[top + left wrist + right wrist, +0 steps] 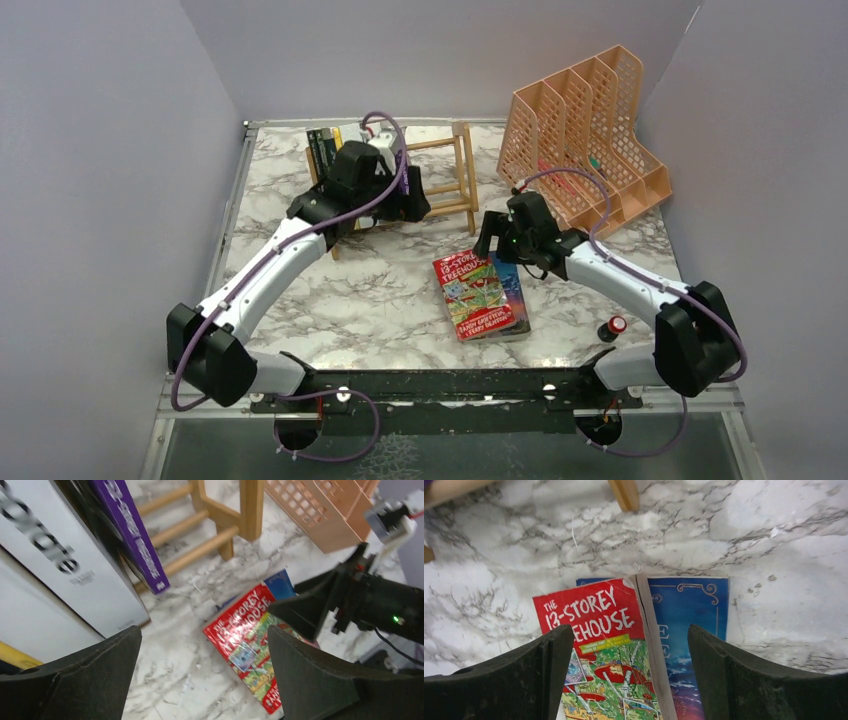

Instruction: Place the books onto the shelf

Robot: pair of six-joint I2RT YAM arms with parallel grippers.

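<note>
On table [380, 300]: 2 bks [475, 292] stacked; L fingers [75, 680], R fingers [514, 680] wide, empty.

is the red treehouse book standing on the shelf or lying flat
Lying flat: the red book lies cover up on the marble table, partly over a blue book, apart from the shelf.

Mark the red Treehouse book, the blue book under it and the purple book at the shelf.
red Treehouse book [594, 615]: right wrist view, on its red title band.
blue book [694, 610]: right wrist view, on the bare cover right of the red one.
purple book [131, 530]: left wrist view, on its spine.
</note>
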